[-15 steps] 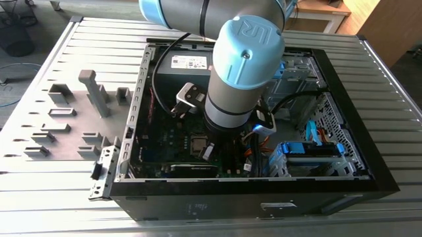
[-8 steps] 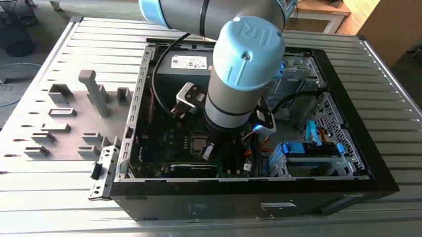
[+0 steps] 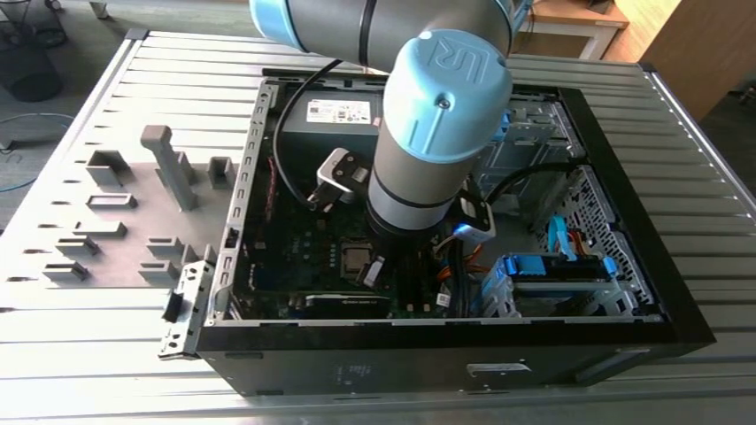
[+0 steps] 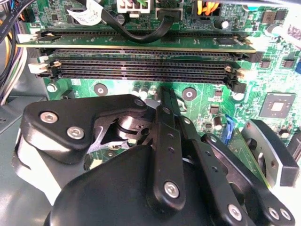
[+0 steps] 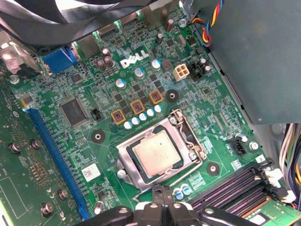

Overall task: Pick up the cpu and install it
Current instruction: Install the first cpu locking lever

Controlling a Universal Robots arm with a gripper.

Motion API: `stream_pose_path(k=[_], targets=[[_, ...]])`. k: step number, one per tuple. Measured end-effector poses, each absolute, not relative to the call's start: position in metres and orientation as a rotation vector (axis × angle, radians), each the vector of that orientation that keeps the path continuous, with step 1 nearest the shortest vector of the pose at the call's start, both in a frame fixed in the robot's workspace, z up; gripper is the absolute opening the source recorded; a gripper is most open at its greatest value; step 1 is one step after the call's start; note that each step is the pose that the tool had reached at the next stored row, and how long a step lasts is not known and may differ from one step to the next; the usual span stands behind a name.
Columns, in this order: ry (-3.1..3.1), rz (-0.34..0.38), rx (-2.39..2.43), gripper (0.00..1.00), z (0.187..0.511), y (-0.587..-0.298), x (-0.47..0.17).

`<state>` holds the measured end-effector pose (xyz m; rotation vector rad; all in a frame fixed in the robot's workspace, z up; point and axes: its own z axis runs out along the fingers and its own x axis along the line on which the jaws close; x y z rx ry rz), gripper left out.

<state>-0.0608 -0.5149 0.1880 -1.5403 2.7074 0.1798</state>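
Note:
The cpu (image 5: 156, 153), a small flat square with a silvery top, lies flat in its socket on the green motherboard (image 5: 70, 141). A metal socket bracket (image 5: 126, 157) frames it. In the exterior view the cpu (image 3: 352, 259) shows just beside the arm's wrist, deep inside the open computer case (image 3: 614, 221). My gripper (image 5: 162, 192) hangs just off one edge of the socket, its two black fingers pressed together with nothing between them. In the second wrist view the gripper (image 4: 165, 92) points at the board in front of the memory slots (image 4: 141, 68).
A grey power supply box (image 3: 336, 115) fills the case's far end and stands close to the socket (image 5: 254, 56). Cables (image 5: 211, 21) and a blue drive bay (image 3: 550, 270) crowd the exterior view's right. A grey parts fixture (image 3: 119, 212) lies on the table outside the case.

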Motion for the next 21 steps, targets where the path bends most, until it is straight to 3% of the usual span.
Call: stream_pose_path(k=[21], targets=[[2.707,0.182,-1.54,0.11,0.204,-0.515,-0.06]])
